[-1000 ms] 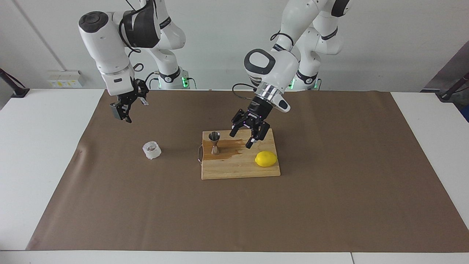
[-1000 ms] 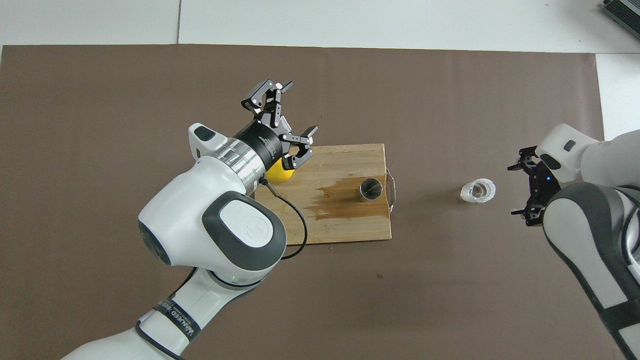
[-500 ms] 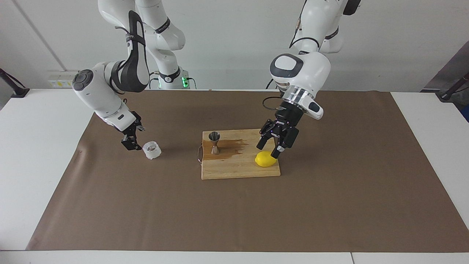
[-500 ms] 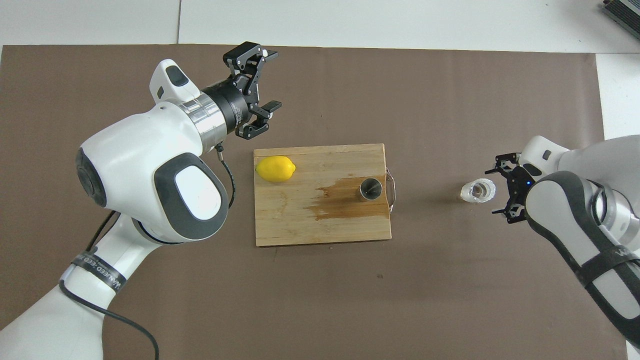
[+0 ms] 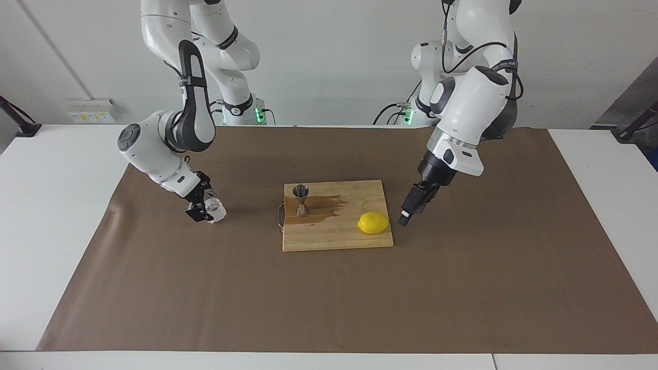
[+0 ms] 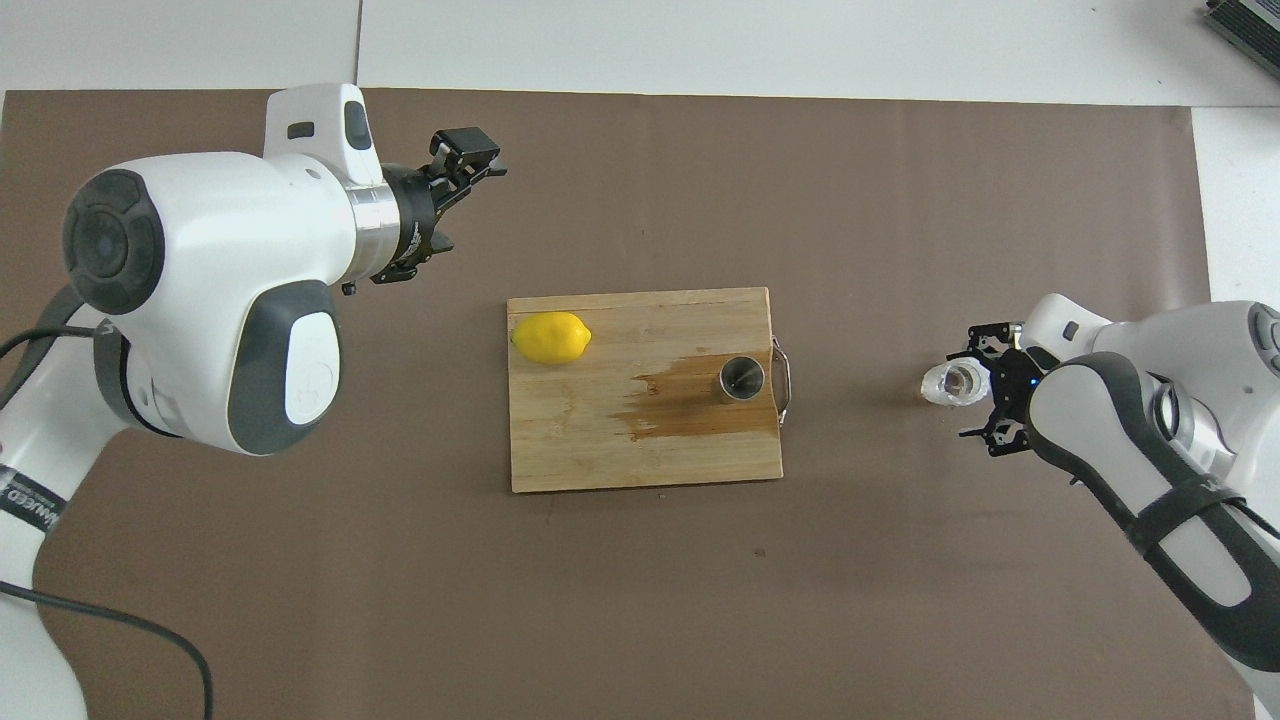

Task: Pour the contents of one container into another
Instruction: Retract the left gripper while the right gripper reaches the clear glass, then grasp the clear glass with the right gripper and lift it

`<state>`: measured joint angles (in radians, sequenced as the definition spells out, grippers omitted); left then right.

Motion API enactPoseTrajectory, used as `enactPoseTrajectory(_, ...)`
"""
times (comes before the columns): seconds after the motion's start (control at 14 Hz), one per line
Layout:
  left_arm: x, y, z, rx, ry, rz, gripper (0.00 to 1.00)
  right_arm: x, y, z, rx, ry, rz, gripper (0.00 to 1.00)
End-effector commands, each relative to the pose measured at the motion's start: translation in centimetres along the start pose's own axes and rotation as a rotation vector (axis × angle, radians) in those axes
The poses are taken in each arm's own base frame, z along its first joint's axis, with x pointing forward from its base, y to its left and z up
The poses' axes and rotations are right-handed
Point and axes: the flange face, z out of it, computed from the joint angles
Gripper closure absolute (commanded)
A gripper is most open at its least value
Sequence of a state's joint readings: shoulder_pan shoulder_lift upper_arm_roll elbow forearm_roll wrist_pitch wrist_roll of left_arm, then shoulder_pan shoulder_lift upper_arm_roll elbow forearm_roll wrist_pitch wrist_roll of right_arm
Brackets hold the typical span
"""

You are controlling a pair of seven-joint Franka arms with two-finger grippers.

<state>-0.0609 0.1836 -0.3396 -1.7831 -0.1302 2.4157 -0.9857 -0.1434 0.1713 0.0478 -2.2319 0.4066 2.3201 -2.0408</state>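
The clear faceted glass tumbler (image 5: pixel 215 210) (image 6: pixel 955 383) stands on the brown mat toward the right arm's end of the table. My right gripper (image 5: pixel 202 206) (image 6: pixel 978 392) is low beside it, open, with its fingers reaching along either side of the glass; I cannot tell if they touch it. The silver hourglass jigger (image 5: pixel 301 200) (image 6: pixel 742 378) stands upright on the wooden cutting board (image 5: pixel 334 237) (image 6: pixel 600 455), at the board's edge nearest the glass. My left gripper (image 5: pixel 406 216) (image 6: pixel 468 160) hangs open and empty over the mat, just off the board's lemon end.
A yellow lemon (image 5: pixel 373 222) (image 6: pixel 550 337) lies on the board toward the left arm's end. A dark wet stain (image 5: pixel 325 204) (image 6: pixel 680 402) spreads across the board from the jigger. The board has a metal handle (image 6: pixel 785 368) facing the glass.
My right gripper came down from high above the mat to the glass. My left gripper swung off the board, past the lemon, to the mat at the left arm's end.
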Motion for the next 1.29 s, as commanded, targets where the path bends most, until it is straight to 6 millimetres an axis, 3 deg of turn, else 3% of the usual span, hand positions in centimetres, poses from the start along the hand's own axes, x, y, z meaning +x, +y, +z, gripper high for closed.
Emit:
enactPoseTrajectory(0.0, 0.1, -1.9, -0.9, 0.157, 0.009, 0.108, 0.00, -0.7, -0.8, 1.1, -0.041, 0.031, -0.008, 0.00)
enactPoseTrajectory(0.21, 1.3, -5.1, -2.6, 0.300, -0.068, 0.294, 0.00, -0.9, -0.8, 1.2, -0.042, 0.038, -0.009, 0.01)
enactPoseTrajectory(0.29, 2.5, -6.4, -3.5, 0.334, -0.104, 0.379, 0.00, -1.2, -0.9, 1.1, -0.042, 0.041, -0.007, 0.26)
enactPoseTrajectory(0.36, 4.0, -7.8, -4.6, 0.355, -0.121, 0.414, 0.00, -1.9, -1.0, 0.9, -0.045, 0.044, -0.001, 0.61)
enactPoseTrajectory(0.43, 5.0, -8.9, -5.6, 0.373, -0.131, 0.424, 0.00, -2.1, -1.0, 0.8, -0.050, 0.050, 0.004, 0.85)
enactPoseTrajectory(0.5, 6.0, -10.2, -6.7, 0.395, -0.144, 0.414, 0.00, -1.9, -0.9, 0.6, -0.053, 0.052, -0.005, 0.98)
enactPoseTrajectory(0.71, 8.5, -12.7, -9.0, 0.414, -0.191, 0.491, 0.00, -1.0, -0.8, -0.8, -0.066, 0.068, -0.010, 1.00)
enactPoseTrajectory(0.93, 8.6, -12.9, -10.6, 0.419, -0.193, 0.502, 0.00, 0.7, -0.4, -3.2, -0.098, 0.089, 0.027, 1.00)
enactPoseTrajectory(1.07, 10.5, -14.3, -11.8, 0.401, -0.198, 0.507, 0.00, 2.6, 0.4, -5.2, -0.099, 0.104, 0.069, 1.00)
enactPoseTrajectory(1.21, 12.2, -15.4, -13.5, 0.394, -0.213, 0.577, 0.00, 5.8, 1.2, -6.0, -0.088, 0.103, 0.091, 1.00)
